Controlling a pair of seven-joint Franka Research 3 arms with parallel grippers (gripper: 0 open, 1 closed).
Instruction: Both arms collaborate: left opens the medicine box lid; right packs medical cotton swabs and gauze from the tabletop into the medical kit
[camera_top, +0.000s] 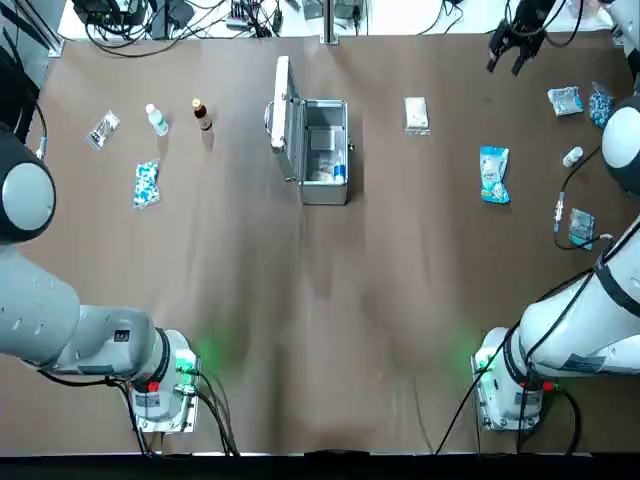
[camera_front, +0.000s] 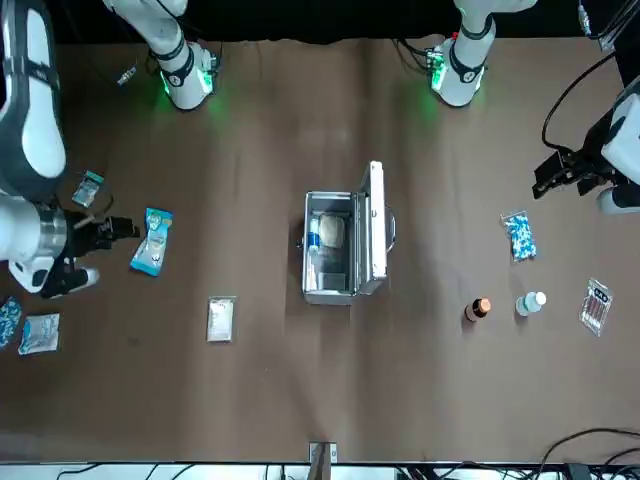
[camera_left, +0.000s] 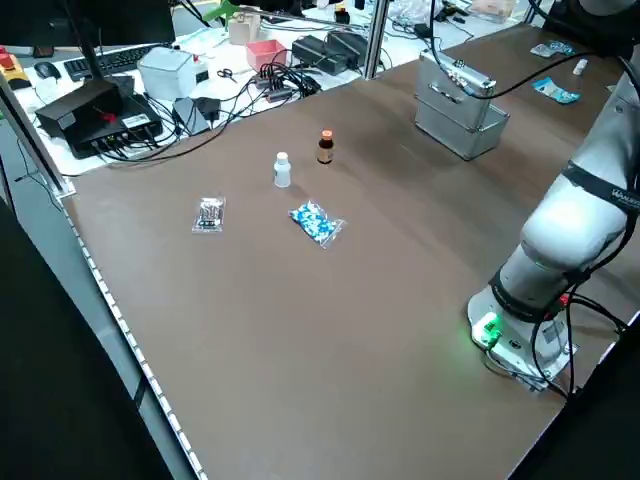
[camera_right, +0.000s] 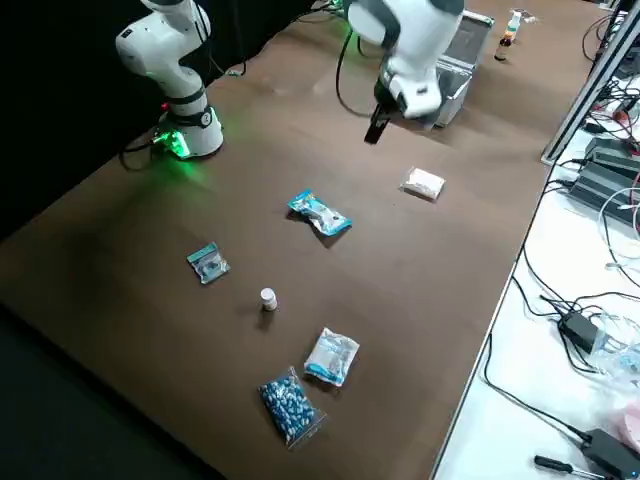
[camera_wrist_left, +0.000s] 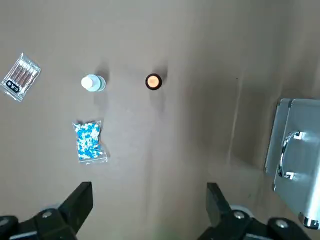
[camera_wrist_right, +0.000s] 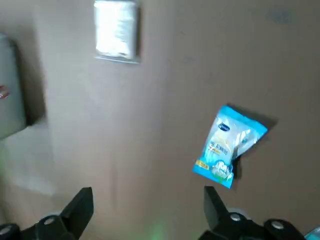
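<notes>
The silver medicine box (camera_top: 324, 152) sits mid-table with its lid (camera_top: 283, 105) standing upright; something white lies inside (camera_front: 330, 232). The white gauze packet (camera_top: 416, 115) lies to its right. Farther right is a blue-and-white pouch (camera_top: 494, 173), apparently the cotton swabs. My right gripper (camera_front: 105, 230) hovers open beside that pouch (camera_front: 152, 241), holding nothing. Its wrist view shows the pouch (camera_wrist_right: 229, 146) and the gauze (camera_wrist_right: 116, 36) below its spread fingers. My left gripper (camera_front: 560, 176) hangs open and empty over the table's left side, well away from the box.
On the left lie a clear bottle (camera_top: 156, 119), a brown bottle (camera_top: 202, 114), a blue pill bag (camera_top: 146, 184) and a clear pack of sticks (camera_top: 103, 128). At the right edge are small bags (camera_top: 565, 100), a little bottle (camera_top: 572, 156) and a packet (camera_top: 581, 226).
</notes>
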